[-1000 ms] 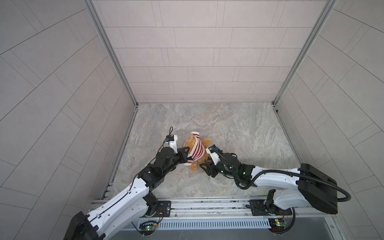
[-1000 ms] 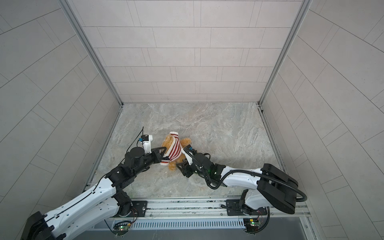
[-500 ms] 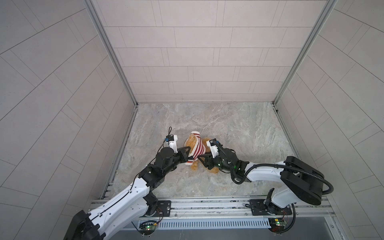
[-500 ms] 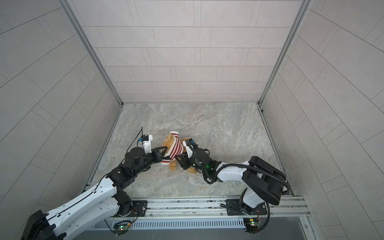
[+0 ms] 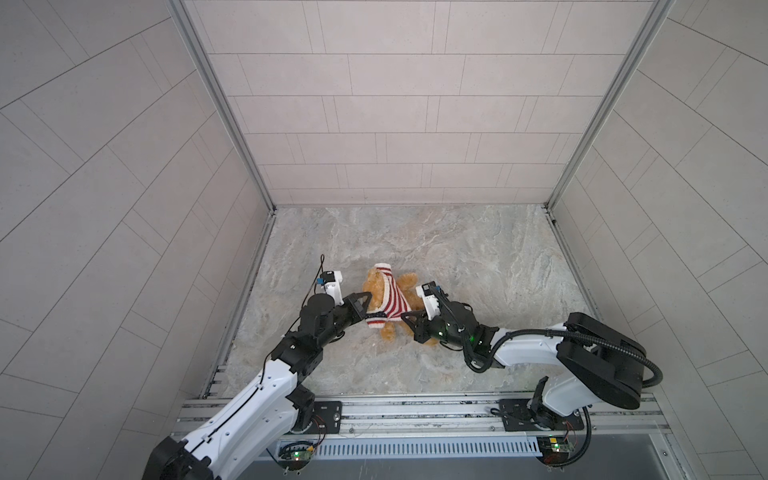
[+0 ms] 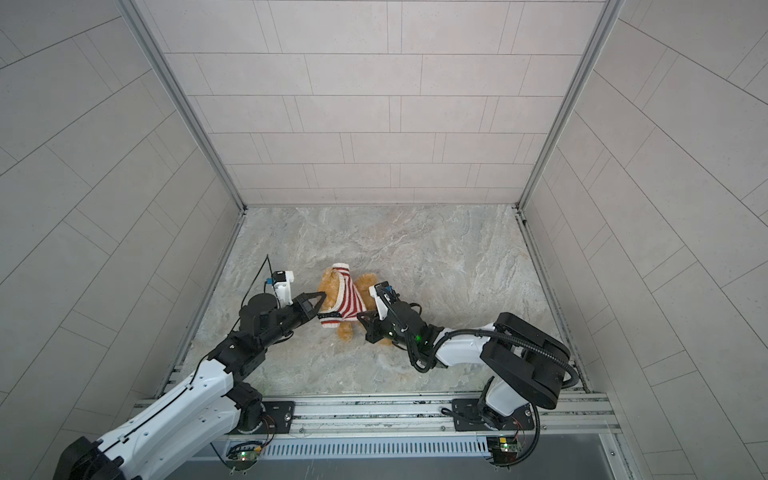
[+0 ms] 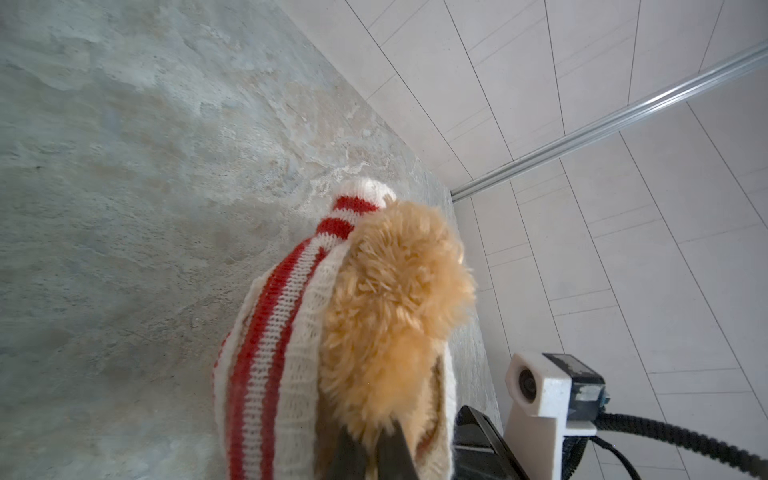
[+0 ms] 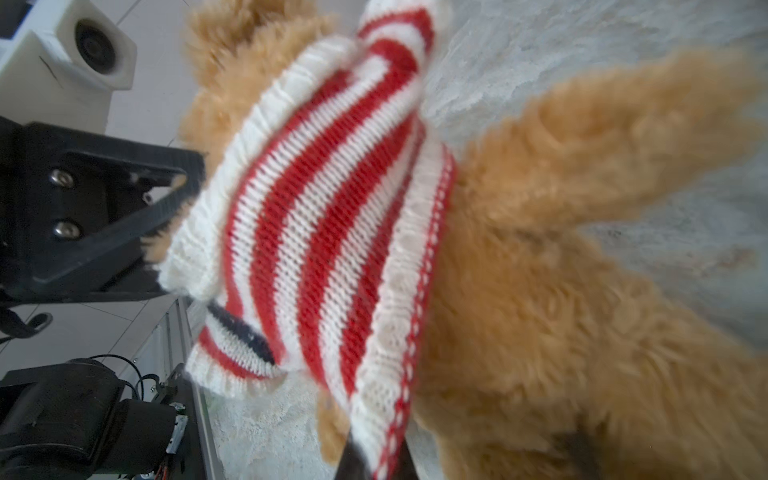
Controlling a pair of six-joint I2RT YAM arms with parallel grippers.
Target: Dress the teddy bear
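Teddy bear [image 5: 372, 289] lies on the floor [image 5: 457, 257], lower centre of both top views, striped sweater [image 5: 390, 299] only partly on — left gripper [image 5: 368, 298] pinching its fur, right gripper [image 5: 405, 319] clamped on the hem — pulling it down likely remains.

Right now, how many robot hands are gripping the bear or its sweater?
2. The left hand is shut on the teddy bear by its fur, at one edge of the sweater. The right hand pinches the opposite edge.

No text, label, brand or number can be read anywhere here. Nothing legible is made out on any surface, honestly.
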